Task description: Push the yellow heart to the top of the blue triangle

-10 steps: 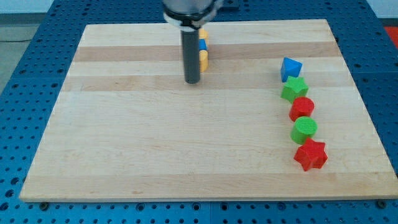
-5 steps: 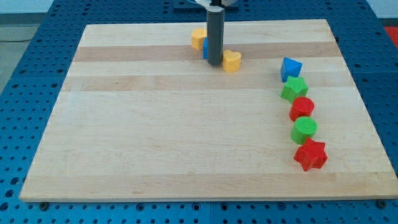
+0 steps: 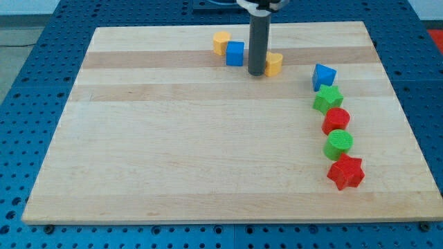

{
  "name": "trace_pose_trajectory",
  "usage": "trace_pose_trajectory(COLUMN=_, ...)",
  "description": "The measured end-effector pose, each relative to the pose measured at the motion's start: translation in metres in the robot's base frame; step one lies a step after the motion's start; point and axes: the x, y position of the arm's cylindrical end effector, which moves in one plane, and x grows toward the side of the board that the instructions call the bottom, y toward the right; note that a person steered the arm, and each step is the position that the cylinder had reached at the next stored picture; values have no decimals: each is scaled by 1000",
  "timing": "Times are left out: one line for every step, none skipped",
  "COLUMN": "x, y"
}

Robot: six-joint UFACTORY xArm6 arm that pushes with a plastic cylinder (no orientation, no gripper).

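Yellow heart (image 3: 275,63) sits pressed against the right side of my tip (image 3: 256,73), near the top of the table (image 3: 173,152), left of the blue triangle (image 3: 323,76).
From the view's left: a yellow block (image 3: 221,42), shape unclear, lies near the top edge, with a blue cube (image 3: 235,53) just beside it to the lower right; next comes my tip, a bare rod with no gripper to open or close, holding nothing and touching the heart on its left; the heart is partly hidden by the rod and lies apart from the blue triangle, slightly higher than it; below the triangle a column runs down the right side: green star (image 3: 328,99), red block (image 3: 336,121), green round block (image 3: 339,144), red star (image 3: 345,172), each touching the next.
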Motion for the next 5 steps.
trace_pose_trajectory(x=-8, y=-8)
trace_pose_trajectory(x=-10, y=-7)
trace_pose_trajectory(x=-10, y=9)
trace_pose_trajectory(x=-11, y=22)
trace_pose_trajectory(x=-16, y=30)
